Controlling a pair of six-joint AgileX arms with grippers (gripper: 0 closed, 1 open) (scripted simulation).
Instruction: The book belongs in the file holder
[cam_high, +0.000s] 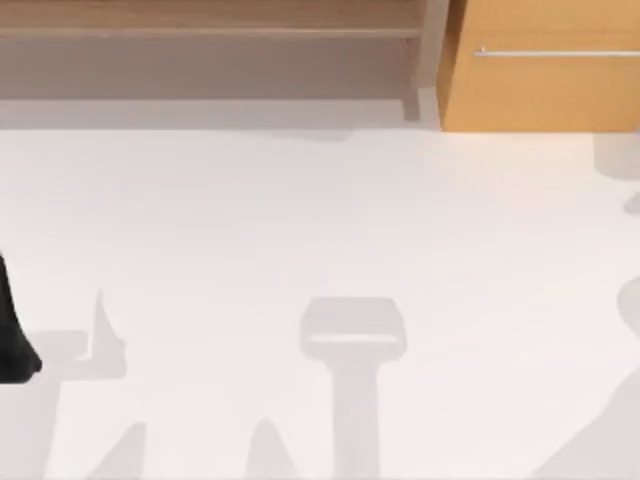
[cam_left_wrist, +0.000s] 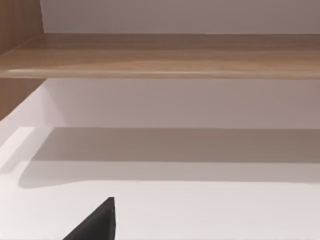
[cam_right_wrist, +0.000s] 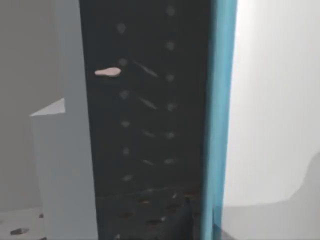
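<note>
Top view: the white desk (cam_high: 320, 230) fills most of the picture, with a wooden shelf (cam_high: 210, 30) and an orange-brown cabinet (cam_high: 540, 70) along its far edge. A black part of the left arm (cam_high: 12, 335) sits at the desk's left edge, toward the near corner. Grey shadows lie along the near edge.

Left wrist view: a black corner of the left gripper (cam_left_wrist: 95, 222) shows over the white desk surface (cam_left_wrist: 200, 210). Whether its fingers are spread or pressed together cannot be told. The wooden shelf (cam_left_wrist: 165, 55) runs across beyond it.

Right wrist view: the book (cam_right_wrist: 220, 110) stands very close to the camera, seen as a teal-blue edge running lengthwise up the picture, so its long axis is in line with the view's vertical. It lies against a dark perforated panel (cam_right_wrist: 147, 125); a pale grey wall (cam_right_wrist: 67, 160) stands on the panel's other side. Which surfaces belong to the file holder cannot be told. The state of the right gripper's fingers cannot be told.
</note>
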